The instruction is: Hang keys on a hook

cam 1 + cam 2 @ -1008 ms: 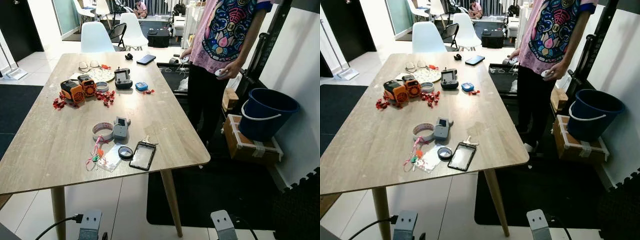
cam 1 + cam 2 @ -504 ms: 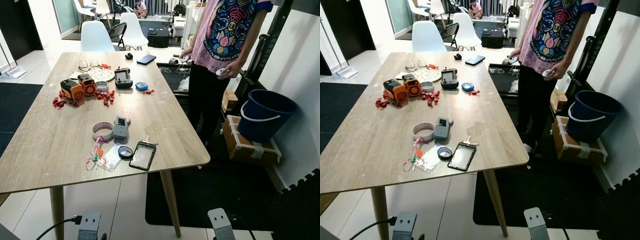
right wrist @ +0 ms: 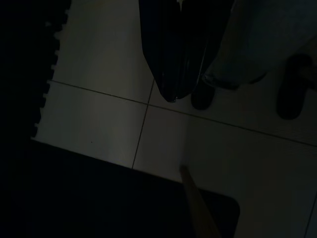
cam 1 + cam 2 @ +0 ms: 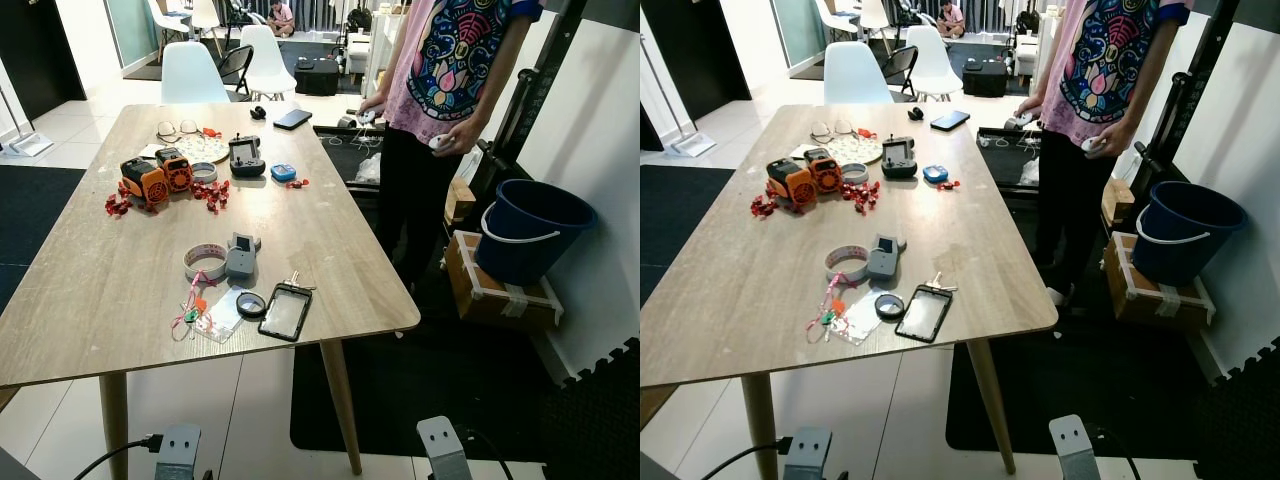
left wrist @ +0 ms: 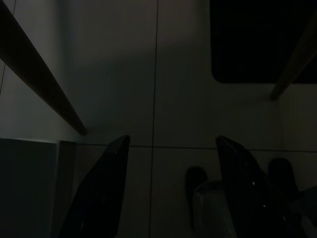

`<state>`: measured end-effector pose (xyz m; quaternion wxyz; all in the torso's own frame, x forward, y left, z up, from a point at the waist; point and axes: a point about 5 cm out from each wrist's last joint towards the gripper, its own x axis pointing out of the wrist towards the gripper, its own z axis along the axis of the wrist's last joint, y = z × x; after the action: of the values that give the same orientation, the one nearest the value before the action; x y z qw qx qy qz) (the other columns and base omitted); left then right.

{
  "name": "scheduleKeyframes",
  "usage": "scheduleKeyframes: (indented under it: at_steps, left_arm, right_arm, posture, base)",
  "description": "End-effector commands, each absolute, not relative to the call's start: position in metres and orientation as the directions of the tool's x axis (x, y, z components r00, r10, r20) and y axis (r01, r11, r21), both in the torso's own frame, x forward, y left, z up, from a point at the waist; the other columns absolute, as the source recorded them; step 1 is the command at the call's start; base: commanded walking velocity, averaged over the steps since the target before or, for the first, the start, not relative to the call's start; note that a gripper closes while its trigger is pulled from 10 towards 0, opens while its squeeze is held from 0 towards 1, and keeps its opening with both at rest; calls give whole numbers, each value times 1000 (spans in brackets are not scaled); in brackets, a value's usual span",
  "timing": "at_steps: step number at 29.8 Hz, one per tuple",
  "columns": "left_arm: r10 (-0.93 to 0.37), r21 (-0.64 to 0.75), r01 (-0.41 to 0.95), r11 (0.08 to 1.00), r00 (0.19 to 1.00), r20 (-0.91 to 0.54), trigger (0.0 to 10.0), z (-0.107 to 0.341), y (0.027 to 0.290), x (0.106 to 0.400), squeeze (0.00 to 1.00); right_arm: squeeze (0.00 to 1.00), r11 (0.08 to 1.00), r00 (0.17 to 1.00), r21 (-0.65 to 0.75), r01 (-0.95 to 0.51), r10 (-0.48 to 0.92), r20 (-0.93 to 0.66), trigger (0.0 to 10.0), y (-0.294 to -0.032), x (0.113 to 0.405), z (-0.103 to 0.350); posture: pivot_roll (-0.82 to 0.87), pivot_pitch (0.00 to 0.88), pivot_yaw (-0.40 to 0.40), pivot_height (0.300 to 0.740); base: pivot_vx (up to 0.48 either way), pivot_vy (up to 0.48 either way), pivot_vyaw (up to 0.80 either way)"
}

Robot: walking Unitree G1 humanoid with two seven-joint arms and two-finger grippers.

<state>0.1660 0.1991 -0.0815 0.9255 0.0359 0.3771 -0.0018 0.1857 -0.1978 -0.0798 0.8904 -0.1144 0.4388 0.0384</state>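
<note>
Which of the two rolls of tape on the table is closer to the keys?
The white roll of tape beside the grey handheld device, near the table's front edge, is closer to the keys. The other roll lies much farther back, by the orange gadgets.

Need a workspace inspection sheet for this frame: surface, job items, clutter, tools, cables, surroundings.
Surface: wooden table, things lying on both its halves.
Job's things: keys flat near the front edge, touching the top of the black card holder; hook: nothing seen.
Clutter: tape roll, grey device, coloured lanyard, orange gadgets, red bits, glasses, phone.
Tools: left tool open, hanging over floor tiles; right tool hanging over floor tiles, dark.
Cables: black cable plugged in at the left tool's mount.
Surroundings: person at the table's right side, blue bucket on a cardboard box, white chairs beyond.
</note>
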Motion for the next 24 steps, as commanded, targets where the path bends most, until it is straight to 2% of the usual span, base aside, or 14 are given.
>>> scheduleKeyframes:
  at_steps: [1, 24]
  left_arm:
    - [28, 73, 32, 997, 716, -697, 10000, -81, 202, 165, 0]
    - [5, 81, 70, 994, 730, -684, 10000, -79, 201, 169, 0]
  right_arm:
    - [0, 970, 619, -170, -171, -29, -785, 10000, -196, 189, -78]
    - [0, 972, 607, -165, -166, -31, -794, 10000, -195, 181, -82]
  posture:
    - [36, 0, -32, 740]
    - [31, 0, -14, 740]
  base:
    - [0, 0, 0]
    - [0, 0, 0]
